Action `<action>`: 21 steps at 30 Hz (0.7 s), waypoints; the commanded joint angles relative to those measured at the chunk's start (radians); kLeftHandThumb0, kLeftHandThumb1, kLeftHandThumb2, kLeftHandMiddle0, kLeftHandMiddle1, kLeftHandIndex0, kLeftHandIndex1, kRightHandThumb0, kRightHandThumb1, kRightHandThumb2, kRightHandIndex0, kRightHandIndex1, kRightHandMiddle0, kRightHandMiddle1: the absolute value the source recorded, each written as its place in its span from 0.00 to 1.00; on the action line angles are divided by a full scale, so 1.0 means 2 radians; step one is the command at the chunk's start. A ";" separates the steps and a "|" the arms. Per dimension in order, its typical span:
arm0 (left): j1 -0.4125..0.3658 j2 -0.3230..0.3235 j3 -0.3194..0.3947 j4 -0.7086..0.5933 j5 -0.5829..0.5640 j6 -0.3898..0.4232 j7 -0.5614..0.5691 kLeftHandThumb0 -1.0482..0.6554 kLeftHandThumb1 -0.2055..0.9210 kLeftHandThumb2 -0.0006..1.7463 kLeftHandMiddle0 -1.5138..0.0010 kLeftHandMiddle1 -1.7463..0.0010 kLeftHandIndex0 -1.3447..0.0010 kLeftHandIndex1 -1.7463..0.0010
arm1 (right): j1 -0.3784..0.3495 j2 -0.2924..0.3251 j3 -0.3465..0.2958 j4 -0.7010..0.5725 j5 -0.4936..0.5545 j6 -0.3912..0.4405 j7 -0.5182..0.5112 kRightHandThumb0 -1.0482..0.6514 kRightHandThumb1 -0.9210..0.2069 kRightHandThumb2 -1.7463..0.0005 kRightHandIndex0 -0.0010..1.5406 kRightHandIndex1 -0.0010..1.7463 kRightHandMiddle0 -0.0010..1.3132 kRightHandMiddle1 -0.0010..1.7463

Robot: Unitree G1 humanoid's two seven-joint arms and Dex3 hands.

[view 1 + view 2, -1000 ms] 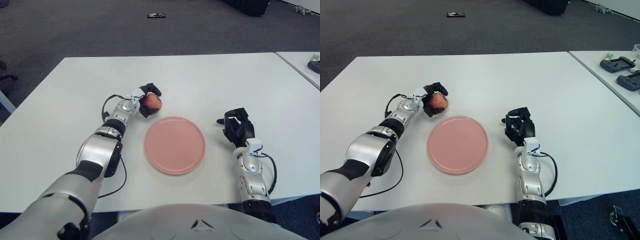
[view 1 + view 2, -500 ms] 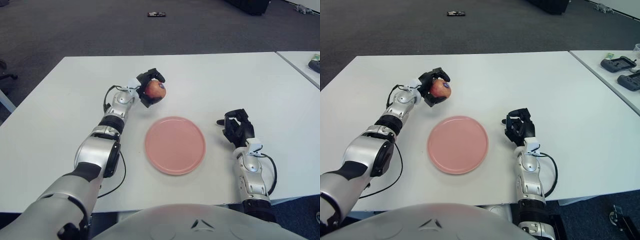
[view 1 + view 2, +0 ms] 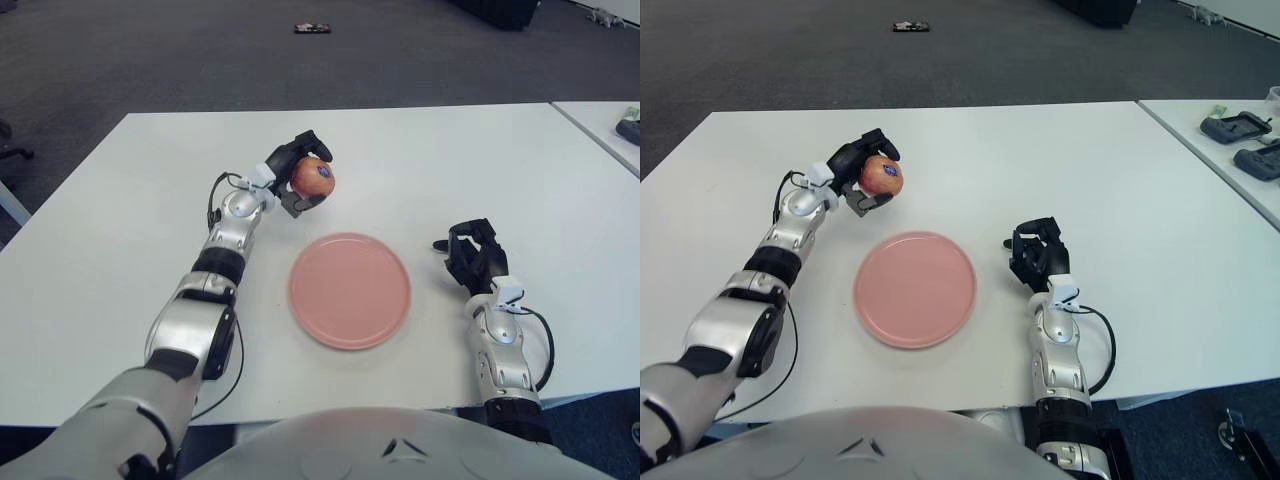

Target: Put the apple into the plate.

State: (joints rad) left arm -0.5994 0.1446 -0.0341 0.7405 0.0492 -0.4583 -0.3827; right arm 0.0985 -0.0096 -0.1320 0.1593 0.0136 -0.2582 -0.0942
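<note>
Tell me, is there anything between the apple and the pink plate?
No, just bare white table. The left hand holds the apple up, beyond the plate's far-left rim. The right eye view shows that gap best.

Our two arms are clad in rounded silver-grey shells broken by black joint bands. Each ends in a black three-finger hand, the left hand (image 3: 296, 175) and the right hand (image 3: 474, 256), joined to the forearm by a small white wrist block. A thin black cable loops out beside each forearm. A smooth grey torso cover (image 3: 400, 445) fills the lower edge, marked with small dark triangular cut-outs.
</note>
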 commanded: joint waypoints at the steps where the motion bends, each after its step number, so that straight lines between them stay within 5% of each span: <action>1: 0.020 0.006 -0.010 -0.068 -0.005 0.019 -0.013 0.61 0.19 0.93 0.41 0.08 0.54 0.00 | -0.006 0.000 -0.002 0.004 0.000 -0.005 -0.001 0.40 0.13 0.58 0.33 0.70 0.21 1.00; 15: 0.098 0.026 -0.065 -0.213 -0.015 0.065 -0.090 0.61 0.14 0.96 0.39 0.08 0.51 0.00 | -0.008 0.000 -0.002 0.006 0.005 -0.005 0.002 0.40 0.15 0.56 0.32 0.71 0.22 1.00; 21: 0.130 0.046 -0.098 -0.234 0.006 0.022 -0.121 0.61 0.14 0.96 0.39 0.08 0.51 0.00 | -0.007 0.001 -0.003 0.005 0.007 -0.007 0.002 0.40 0.15 0.56 0.33 0.71 0.22 1.00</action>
State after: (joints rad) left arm -0.3619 0.2019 -0.2070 0.2978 0.0471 -0.3744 -0.5990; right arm 0.0954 -0.0092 -0.1321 0.1649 0.0187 -0.2621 -0.0927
